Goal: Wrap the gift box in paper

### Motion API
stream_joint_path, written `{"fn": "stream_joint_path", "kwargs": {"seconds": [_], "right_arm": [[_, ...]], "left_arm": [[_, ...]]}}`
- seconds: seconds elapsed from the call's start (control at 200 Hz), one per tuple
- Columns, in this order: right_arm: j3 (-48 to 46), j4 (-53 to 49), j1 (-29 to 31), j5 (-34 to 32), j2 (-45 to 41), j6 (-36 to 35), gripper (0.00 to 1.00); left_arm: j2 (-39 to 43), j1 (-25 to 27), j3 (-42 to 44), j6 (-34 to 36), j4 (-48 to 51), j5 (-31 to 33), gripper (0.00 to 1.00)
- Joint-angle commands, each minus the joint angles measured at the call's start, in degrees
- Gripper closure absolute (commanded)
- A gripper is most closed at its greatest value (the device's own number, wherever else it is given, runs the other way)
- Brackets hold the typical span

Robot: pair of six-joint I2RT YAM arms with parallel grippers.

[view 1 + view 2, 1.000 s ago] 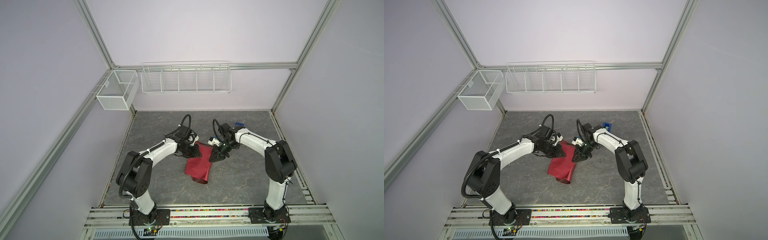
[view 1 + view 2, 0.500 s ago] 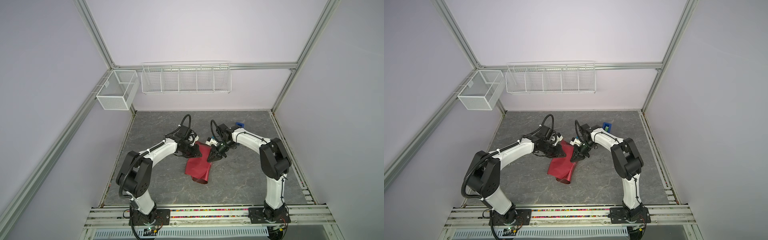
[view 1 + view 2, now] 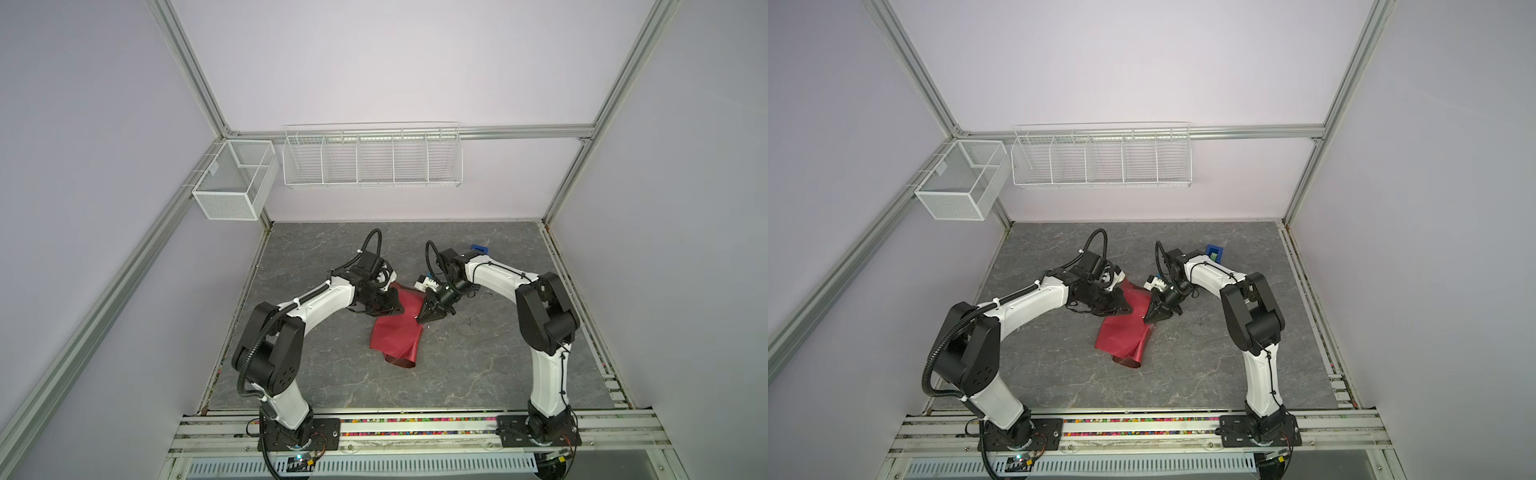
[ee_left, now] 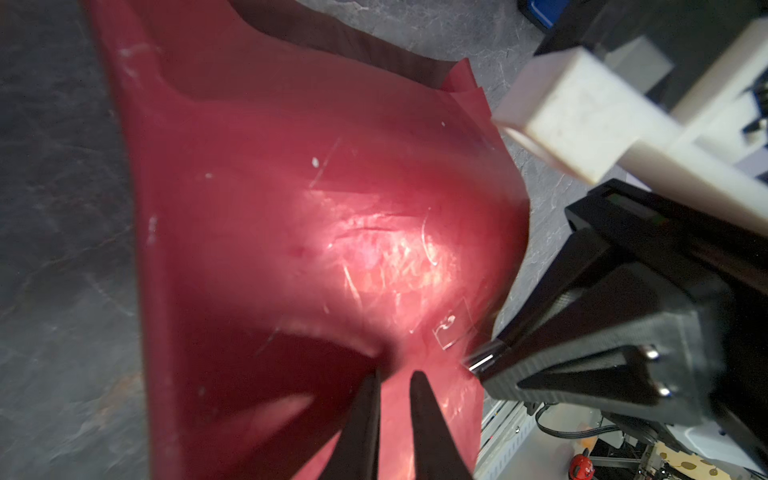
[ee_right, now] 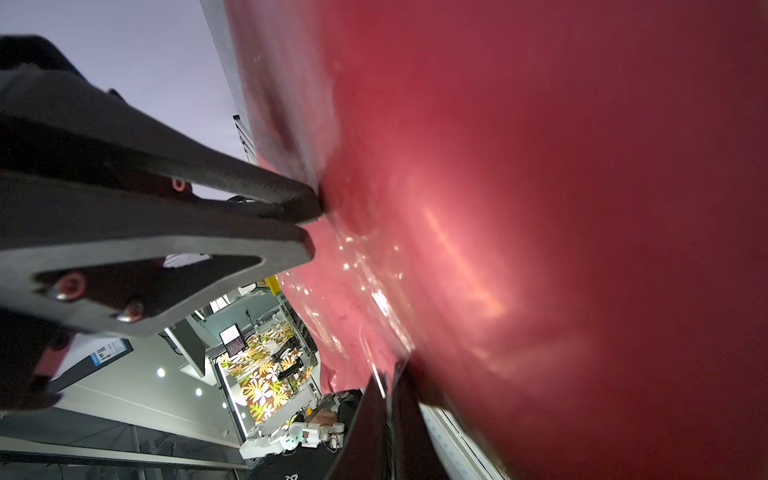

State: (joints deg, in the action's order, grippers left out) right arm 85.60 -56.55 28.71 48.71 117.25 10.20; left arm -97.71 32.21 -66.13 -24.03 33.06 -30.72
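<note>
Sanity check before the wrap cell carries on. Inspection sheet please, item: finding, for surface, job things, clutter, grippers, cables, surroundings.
Surface: grey marbled tabletop, no spills seen.
Job's things: creased red-maroon wrapping paper sheet heaped mid-table, near end curled; dark navy gift box not visible, possibly under it.
Clutter: bright-blue tape dispenser behind the right arm.
Grippers: left gripper jaws nearly closed, tips pressing the paper, pinch unconfirmed; right gripper shut at the paper's edge.
Cables: black wrist cable loops, off the paper.
Surroundings: white wire basket and mesh bin on the walls, nothing seen inside.
</note>
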Motion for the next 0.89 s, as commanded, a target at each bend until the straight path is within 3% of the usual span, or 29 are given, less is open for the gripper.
{"fn": "stream_joint_path", "kwargs": {"seconds": [0.0,0.265,0.485,0.89], "right_arm": [[-0.88,-2.16,-0.53,-4.57,2.72,-2.49,0.9],[-1.19,-2.53,-0.63,-4.59,2.44,-2.73,0.9],[-1.07,-2.16,-0.67,-4.55,2.36,-2.17,0.9],[-1.23,-2.09,-0.71,-4.52,1.88,-1.95,0.91]], "left_arm": [[-1.71,0.77,2.65,-1.67,3.27,3.32,0.83],[2.83,1.23,0.5,-5.34,0.8,1.46,0.81],[-0.26,5.7,-2.33,-8.6,-3.93,-3.27,0.89],[-0.67,6.64,-3.95,-8.92,-3.25,1.14,0.94]]}}
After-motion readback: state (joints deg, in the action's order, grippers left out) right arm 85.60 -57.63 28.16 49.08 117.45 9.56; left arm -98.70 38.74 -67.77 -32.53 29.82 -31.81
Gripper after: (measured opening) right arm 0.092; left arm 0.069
